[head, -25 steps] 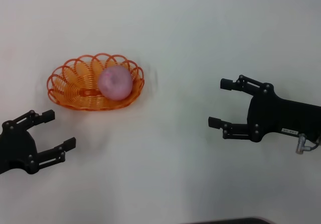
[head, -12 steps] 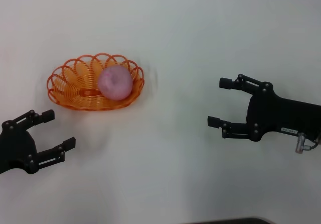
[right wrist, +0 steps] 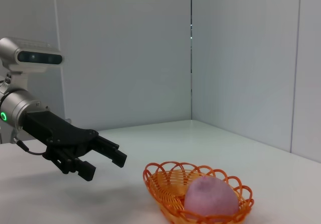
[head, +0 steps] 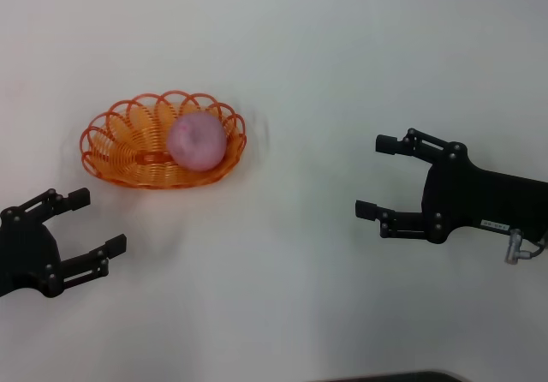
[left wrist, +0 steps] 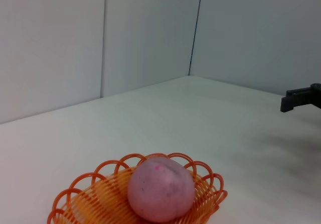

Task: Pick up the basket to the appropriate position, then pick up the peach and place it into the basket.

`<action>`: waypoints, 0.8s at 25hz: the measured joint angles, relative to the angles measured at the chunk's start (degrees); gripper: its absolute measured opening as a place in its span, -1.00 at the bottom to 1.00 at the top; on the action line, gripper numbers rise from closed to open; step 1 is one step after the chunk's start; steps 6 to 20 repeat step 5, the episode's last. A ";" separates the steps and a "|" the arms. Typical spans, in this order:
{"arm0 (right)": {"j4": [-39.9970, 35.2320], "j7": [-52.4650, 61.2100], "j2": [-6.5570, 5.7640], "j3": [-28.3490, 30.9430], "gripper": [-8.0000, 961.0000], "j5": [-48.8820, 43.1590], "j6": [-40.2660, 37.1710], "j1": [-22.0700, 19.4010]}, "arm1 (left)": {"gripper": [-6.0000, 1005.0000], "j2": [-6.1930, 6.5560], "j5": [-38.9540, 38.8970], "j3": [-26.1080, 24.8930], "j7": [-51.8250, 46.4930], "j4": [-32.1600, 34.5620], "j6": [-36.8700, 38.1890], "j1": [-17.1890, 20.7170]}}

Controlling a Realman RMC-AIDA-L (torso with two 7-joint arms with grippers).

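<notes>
We log peach [head: 196,141] unmoved in basket [head: 111,146] | left claw [head: 96,221] at 7 o'clock, open, unchanged | right claw [head: 377,176] at 3 o'clock, open, unchanged

Orange wire basket [right wrist: 197,191] at lower right of frame, standing on white table surface [right wrist: 125,148]. Scalloped looped rim, open woven sides. Pink peach [right wrist: 211,197] resting inside basket, toward its right half, top rising above near rim. Left gripper [right wrist: 104,162] at left centre of frame, black fingers [right wrist: 111,153] parted, pointing right and slightly down toward basket, well apart from rim. Nothing held between fingers. Soft shadow on table beneath gripper. Silver wrist section [right wrist: 17,109] behind gripper at left edge, small green light lit. Silver camera housing [right wrist: 31,55] mounted above wrist, upper left. Grey wall panels [right wrist: 125,48] behind, vertical corner seam at upper centre.
</notes>
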 joint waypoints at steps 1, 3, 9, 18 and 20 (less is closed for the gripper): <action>0.02 0.00 0.00 0.00 0.94 0.00 0.00 -0.01 | 0.68 0.00 0.00 -0.01 0.00 0.00 0.01 0.01; 0.05 -0.01 0.00 -0.01 0.94 0.00 0.00 -0.02 | 0.68 0.00 0.00 -0.02 0.00 0.00 0.02 0.01; 0.07 -0.01 0.00 -0.03 0.94 0.00 0.00 -0.01 | 0.68 0.00 0.00 -0.02 0.00 0.00 0.04 0.01; 0.07 -0.01 0.00 -0.03 0.94 0.00 0.00 -0.01 | 0.68 0.00 0.00 -0.02 0.00 0.00 0.04 0.01; 0.07 -0.01 0.00 -0.03 0.94 0.00 0.00 -0.01 | 0.68 0.00 0.00 -0.02 0.00 0.00 0.04 0.01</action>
